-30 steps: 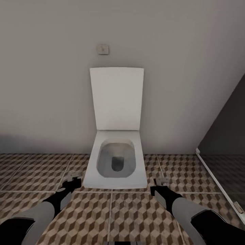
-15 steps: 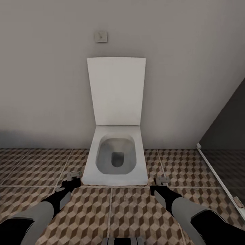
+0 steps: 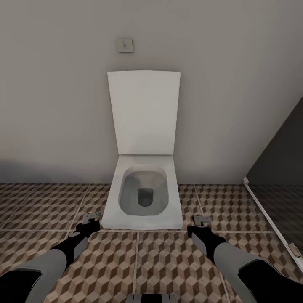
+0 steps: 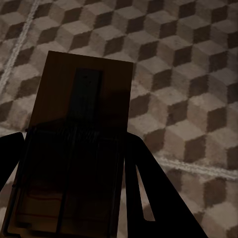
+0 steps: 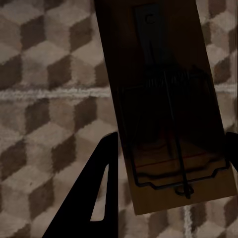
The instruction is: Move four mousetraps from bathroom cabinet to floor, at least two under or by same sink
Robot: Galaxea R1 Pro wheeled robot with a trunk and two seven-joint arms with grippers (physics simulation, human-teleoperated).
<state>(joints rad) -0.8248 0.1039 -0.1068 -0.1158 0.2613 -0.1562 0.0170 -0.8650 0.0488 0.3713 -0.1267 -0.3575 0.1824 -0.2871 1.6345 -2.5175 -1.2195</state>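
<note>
A brown wooden mousetrap with a wire bar lies between the dark fingers of my left gripper, which is shut on it above the bathroom floor. A second mousetrap is held the same way in my right gripper. In the head view my left gripper and right gripper hang low over the cube-patterned bathroom floor, one on each side of the toilet's front. The cabinet and the other mousetraps are out of view.
A white toilet with its lid raised stands against the grey wall straight ahead, a flush plate above it. A dark glass partition with a white floor rail closes off the right side.
The whole picture shifted a second ago as the camera moved closer to the toilet. My left arm keeps its pose while my right arm has moved slightly right, each gripper still holding its mousetrap.
</note>
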